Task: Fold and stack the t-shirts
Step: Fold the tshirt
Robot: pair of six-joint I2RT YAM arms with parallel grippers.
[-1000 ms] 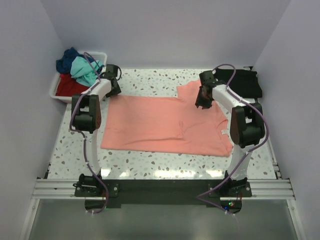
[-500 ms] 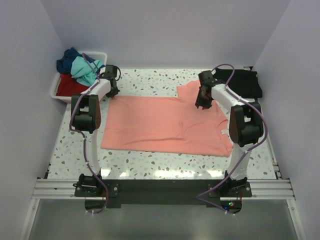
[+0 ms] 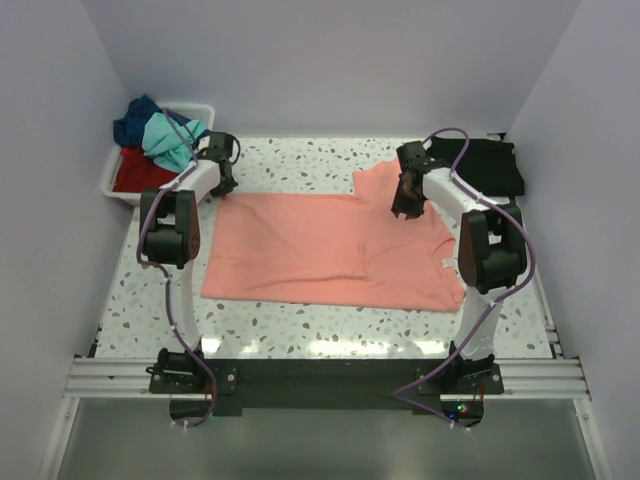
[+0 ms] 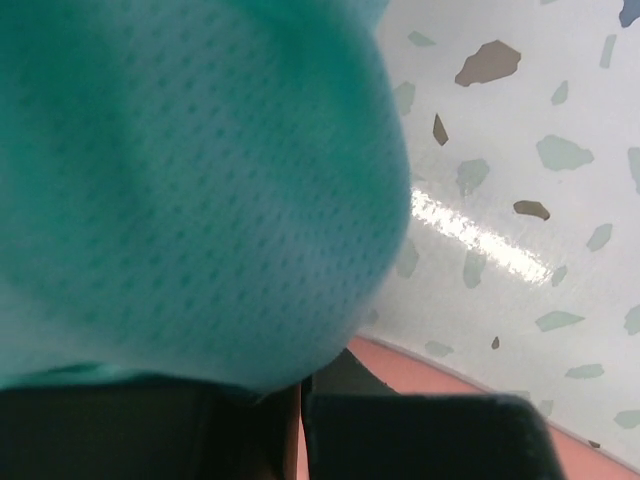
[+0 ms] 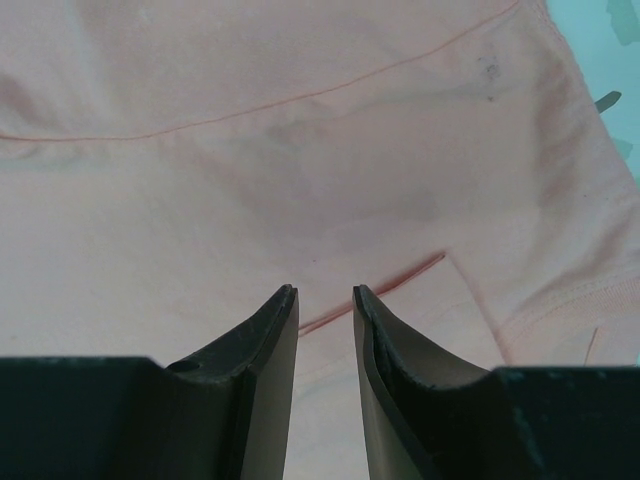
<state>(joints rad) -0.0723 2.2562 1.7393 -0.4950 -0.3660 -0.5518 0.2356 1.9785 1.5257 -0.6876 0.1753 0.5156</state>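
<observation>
The salmon-pink t-shirt point(image 3: 330, 245) lies on the table point(image 3: 300, 325), its near side already folded in. The left fingers point(image 4: 400, 440) are clenched by the teal t-shirt point(image 4: 180, 180); I cannot tell what they pinch. The right fingers point(image 5: 260, 370) hang parted above the pink cloth and likely need to lower and pinch it.

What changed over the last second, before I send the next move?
The left gripper closed its fingers at the far left corner of the salmon-pink t-shirt. Whether it pinched cloth is unclear, as the teal t-shirt covers most of its camera. Its arm edged slightly left. The right gripper stayed part open over the shirt; nothing else moved.
</observation>
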